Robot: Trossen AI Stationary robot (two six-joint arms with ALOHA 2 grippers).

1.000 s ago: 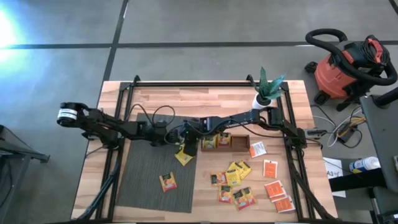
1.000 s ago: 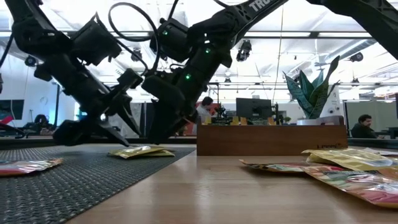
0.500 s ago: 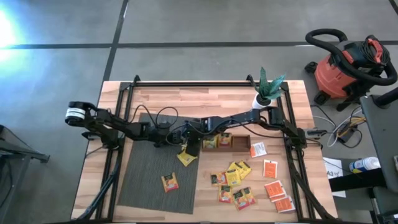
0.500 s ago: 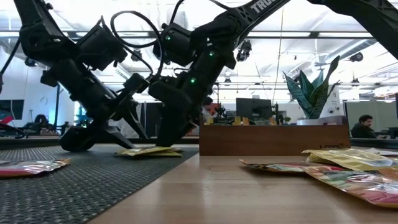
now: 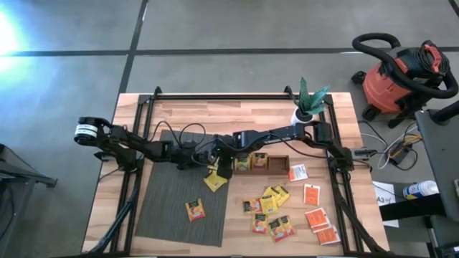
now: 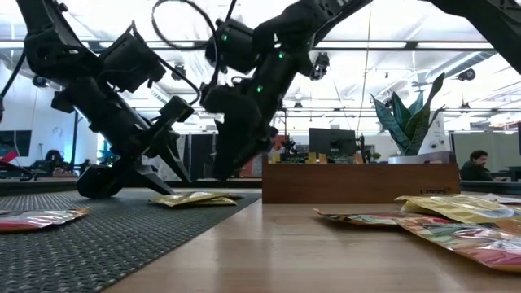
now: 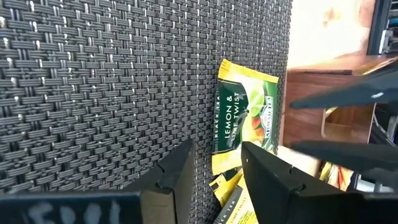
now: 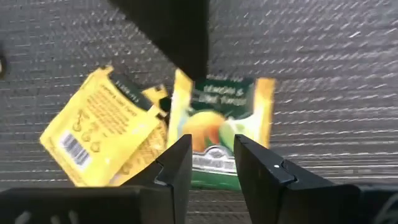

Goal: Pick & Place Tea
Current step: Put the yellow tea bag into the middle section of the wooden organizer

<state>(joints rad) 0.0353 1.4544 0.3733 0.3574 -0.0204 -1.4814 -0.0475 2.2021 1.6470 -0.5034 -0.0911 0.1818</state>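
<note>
Two yellow tea sachets (image 5: 213,180) lie overlapping on the right edge of the dark woven mat (image 5: 168,204), just left of the brown wooden tray (image 5: 278,165). In the left wrist view one reads lemon and lime (image 7: 241,112). In the right wrist view that one (image 8: 219,124) shows beside one lying back-side up (image 8: 106,134). My left gripper (image 5: 206,163) stands open, low over the mat at the sachets' left. My right gripper (image 5: 221,170) is open, slanting down just above them (image 6: 228,167), clear of them in the low view.
An orange sachet (image 5: 193,209) lies on the mat toward its near edge. Several yellow and orange sachets (image 5: 271,209) are scattered on the wood at the near right, with a white-and-orange one (image 5: 297,172) beside the tray. A potted plant (image 5: 308,104) stands at the far right.
My right gripper has come up a little off the yellow sachets and tipped slightly; its finger gap is unchanged. The sachets stay flat on the mat.
</note>
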